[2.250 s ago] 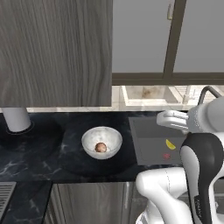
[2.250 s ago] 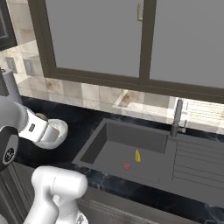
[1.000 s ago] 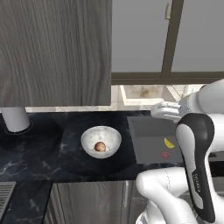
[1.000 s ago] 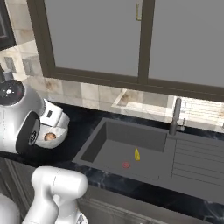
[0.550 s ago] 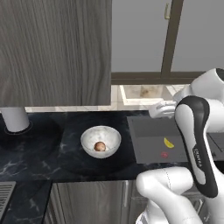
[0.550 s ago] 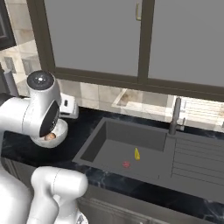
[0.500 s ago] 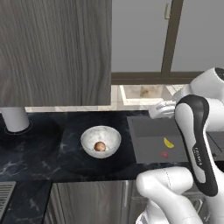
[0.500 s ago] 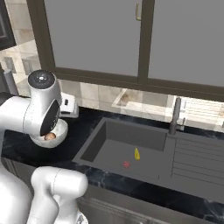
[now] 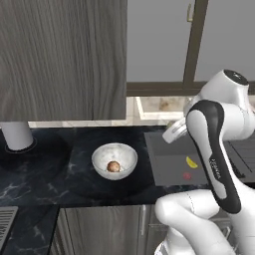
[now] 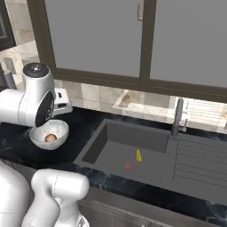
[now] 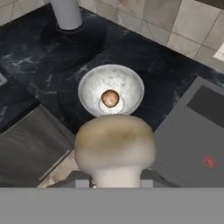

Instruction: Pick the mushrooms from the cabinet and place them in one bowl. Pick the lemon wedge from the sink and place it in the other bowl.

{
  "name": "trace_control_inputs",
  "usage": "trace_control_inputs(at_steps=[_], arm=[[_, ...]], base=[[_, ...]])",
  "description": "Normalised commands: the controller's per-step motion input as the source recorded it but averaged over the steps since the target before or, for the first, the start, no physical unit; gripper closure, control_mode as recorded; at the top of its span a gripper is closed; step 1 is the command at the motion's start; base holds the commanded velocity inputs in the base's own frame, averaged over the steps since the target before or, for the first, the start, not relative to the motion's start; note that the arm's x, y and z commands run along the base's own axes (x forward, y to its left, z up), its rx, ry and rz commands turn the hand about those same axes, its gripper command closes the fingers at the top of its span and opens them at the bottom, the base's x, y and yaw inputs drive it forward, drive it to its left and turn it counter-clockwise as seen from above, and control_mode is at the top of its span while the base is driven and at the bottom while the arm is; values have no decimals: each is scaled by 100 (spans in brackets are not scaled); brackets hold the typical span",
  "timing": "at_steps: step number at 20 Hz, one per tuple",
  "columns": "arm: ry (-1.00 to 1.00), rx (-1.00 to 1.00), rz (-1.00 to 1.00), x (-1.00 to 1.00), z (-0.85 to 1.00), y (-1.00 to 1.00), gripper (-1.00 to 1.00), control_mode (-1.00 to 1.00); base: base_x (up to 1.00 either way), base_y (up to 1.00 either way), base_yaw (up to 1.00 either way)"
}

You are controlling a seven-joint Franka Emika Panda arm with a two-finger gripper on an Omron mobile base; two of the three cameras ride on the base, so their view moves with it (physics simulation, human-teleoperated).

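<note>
we hold mushroom (image 11: 114, 148) | jaws clamped on its pale stem | judged light, soft, bruisable | marbled bowl (image 11: 89, 94) below already has 1

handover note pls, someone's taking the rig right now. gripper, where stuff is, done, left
Gripper: shut on the second mushroom, carried above the counter near the marbled bowl.
Done: first mushroom sits in the marbled bowl.
Lemon wedge lies on the floor of the sink, beside a small red item.
Cabinet door is open.
Left: drop the held mushroom in the marbled bowl, then move the lemon wedge to the other bowl.
</note>
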Motion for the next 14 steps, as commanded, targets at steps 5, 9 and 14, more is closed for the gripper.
trace_control_inputs(at_steps=[5,9,14], arm=[[3,-5,11,3,-4,40,100,-100],[-5,0,9,9,-18,19,100,-100],[-5,-1,11,-1,-27,25,100,-100]], base=[[0,0,0],[0,0,0],[0,0,0]])
